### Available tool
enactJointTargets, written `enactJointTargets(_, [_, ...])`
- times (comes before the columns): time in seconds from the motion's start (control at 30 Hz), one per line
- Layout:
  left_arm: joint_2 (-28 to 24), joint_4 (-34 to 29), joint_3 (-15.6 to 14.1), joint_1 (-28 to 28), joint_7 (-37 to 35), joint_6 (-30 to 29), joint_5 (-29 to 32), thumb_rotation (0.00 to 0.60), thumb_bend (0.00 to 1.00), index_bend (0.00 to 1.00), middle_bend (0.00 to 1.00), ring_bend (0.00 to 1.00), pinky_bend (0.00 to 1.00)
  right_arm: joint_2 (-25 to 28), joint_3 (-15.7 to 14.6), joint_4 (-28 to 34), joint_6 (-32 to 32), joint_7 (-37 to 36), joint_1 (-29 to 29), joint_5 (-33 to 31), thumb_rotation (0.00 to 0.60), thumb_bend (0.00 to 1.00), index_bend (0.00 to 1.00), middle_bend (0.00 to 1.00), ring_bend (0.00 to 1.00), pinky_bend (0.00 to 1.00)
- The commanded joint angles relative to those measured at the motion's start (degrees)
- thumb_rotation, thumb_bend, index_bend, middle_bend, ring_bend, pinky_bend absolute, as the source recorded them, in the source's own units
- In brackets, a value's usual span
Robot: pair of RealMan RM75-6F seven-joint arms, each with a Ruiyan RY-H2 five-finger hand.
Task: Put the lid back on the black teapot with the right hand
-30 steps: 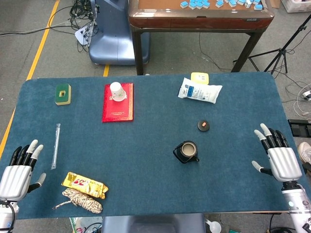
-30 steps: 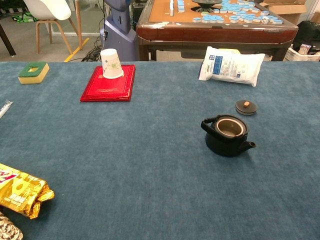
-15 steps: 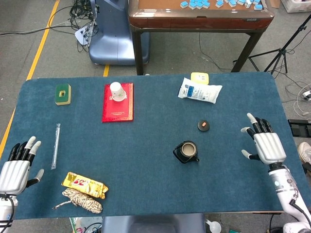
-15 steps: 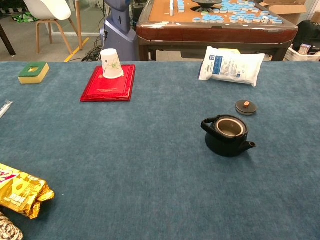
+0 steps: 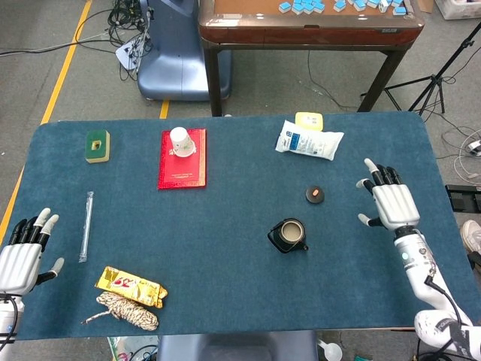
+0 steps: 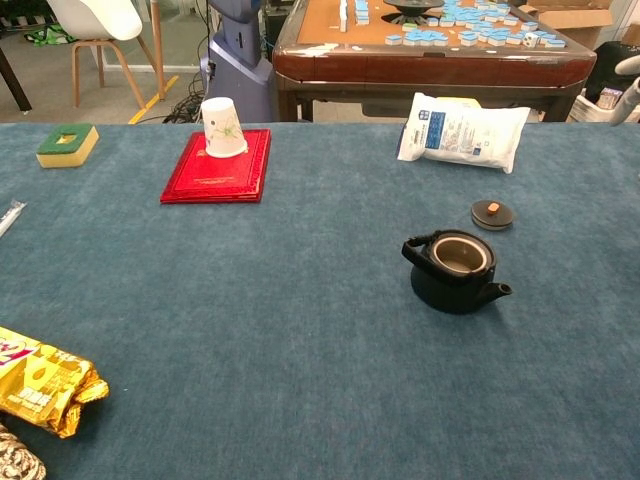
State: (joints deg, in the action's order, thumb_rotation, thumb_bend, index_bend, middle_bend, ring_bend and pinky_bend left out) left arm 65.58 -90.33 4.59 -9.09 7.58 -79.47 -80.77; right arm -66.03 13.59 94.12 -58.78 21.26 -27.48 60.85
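Teapot: the black teapot (image 6: 455,272) sits open on the blue table (image 6: 300,330), round and squat with a dull dark finish. In the chest view its short spout points right and a touch toward the camera, its looped handle points left, so the long axis runs left to right.
Teapot mouth: uncovered, a pale ring around a brownish inside.
Lid: the lid (image 6: 492,213) lies flat on the table just behind and to the right of the teapot, near it but apart. It is a small dark disc with an orange-brown knob facing up.
Right hand: the right hand (image 5: 391,204) hovers to the right of the teapot and the lid, well apart from both, fingers spread and holding nothing, white back of the hand up, dark fingers with pale tips.
Left hand: the left hand (image 5: 21,256) is far to the left of the teapot at the table's edge, fingers apart, empty.
White bag: a soft white bag (image 6: 463,131) with blue print lies behind the teapot; the writing is too small to read.
Red book: a flat red book (image 6: 217,165) lies behind and left of the teapot, with an upturned paper cup (image 6: 222,127) standing on it.
Snack pack: a crinkled gold and red snack pack (image 5: 131,286) lies left of the teapot, toward the front edge; its lettering cannot be made out.
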Motion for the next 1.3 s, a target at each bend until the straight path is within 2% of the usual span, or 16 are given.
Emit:
enactJointTargets(0.03, [0.1, 0.6, 0.0, -0.2, -0.5, 0.3, 0.2, 0.6, 0.3, 0.0, 0.0, 0.0, 0.0, -1.6, 0.4, -2.0, 1.9, 1.9, -2.1, -2.6, 0.6, 0.2, 0.32, 0.0, 0.0, 0.0])
enactJointTargets(0.6, [1.0, 6.2, 0.7, -1.5, -5.7, 3.3, 2.1, 0.6, 0.3, 0.0, 0.0, 0.0, 0.0, -9.5, 0.2, -12.0, 9.0, 11.8, -13.8, -16.7, 0.6, 0.2, 0.32, 0.0, 0.0, 0.0])
enactJointTargets(1.3, [2.1, 11.1, 0.1, -1.4, -10.4, 3.9, 1.9, 0.6, 0.3, 0.0, 0.0, 0.0, 0.0, -16.3, -3.2, -21.2, 11.7, 14.6, -19.5, -22.9, 0.6, 0.18, 0.32, 0.0, 0.0, 0.0])
